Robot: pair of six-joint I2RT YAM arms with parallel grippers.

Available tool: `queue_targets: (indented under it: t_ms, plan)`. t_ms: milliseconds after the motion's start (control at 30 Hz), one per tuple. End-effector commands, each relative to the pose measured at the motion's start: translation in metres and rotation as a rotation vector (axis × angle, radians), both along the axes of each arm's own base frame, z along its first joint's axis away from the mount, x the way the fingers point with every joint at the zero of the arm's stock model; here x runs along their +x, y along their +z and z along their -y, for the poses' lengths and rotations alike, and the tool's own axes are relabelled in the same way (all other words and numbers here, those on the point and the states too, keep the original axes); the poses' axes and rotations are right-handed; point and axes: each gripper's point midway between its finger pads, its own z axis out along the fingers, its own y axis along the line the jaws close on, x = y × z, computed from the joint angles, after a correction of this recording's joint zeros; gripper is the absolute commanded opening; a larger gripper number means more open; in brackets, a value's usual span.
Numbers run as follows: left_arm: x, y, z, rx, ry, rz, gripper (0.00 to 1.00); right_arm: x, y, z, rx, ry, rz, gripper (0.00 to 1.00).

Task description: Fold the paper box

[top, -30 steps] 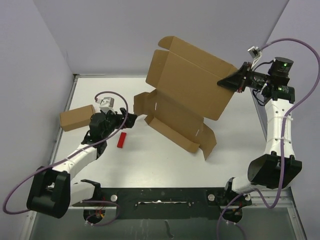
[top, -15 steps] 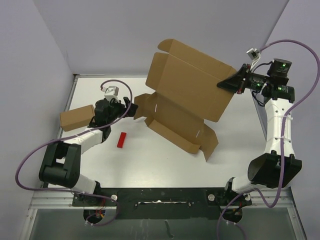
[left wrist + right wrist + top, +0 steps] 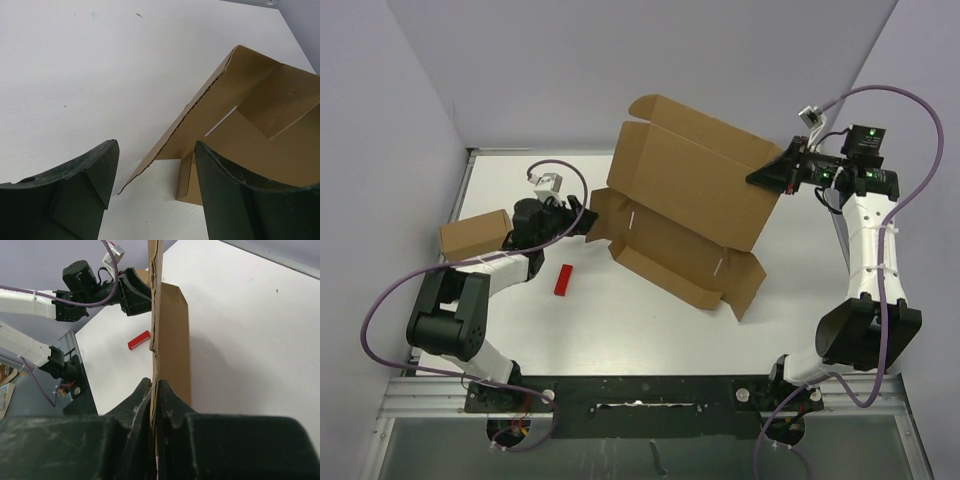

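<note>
On the white table the box stands half unfolded. It is plain brown corrugated cardboard, matte, with raw cut edges, sharp creases and two thin slits in its lower panel. That lower panel lies near the table's middle. The large lid panel rises from it, tilted up toward the far right, with narrow flaps folded along its top and left edges.

The right gripper is clamped on the lid's right edge, well above the table. In the right wrist view the black fingers pinch the thin board edge-on, with no gap between them.

The left gripper sits low at the box's left end, just beside the small side flap. In the left wrist view its dark, curved jaws are partly apart and grip nothing. The flap is lifted off the table, and its ragged corner points into the gap without touching either finger.

A small box of the same brown card lies at the table's left edge. A red block lies near the left arm, apart from the box.
</note>
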Motion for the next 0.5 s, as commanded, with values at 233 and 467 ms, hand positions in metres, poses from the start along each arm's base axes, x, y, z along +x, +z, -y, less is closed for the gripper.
queue_targets:
  t_ms: [233,467]
  plan:
    - [-0.02,0.035,0.007,-0.123,-0.081,0.128,0.61,-0.002,-0.023,-0.004,-0.034,0.013,-0.012,0.0]
    - [-0.051,0.052,-0.026,-0.255,-0.011,0.11,0.69,-0.002,-0.03,-0.001,-0.082,0.006,0.015,0.0]
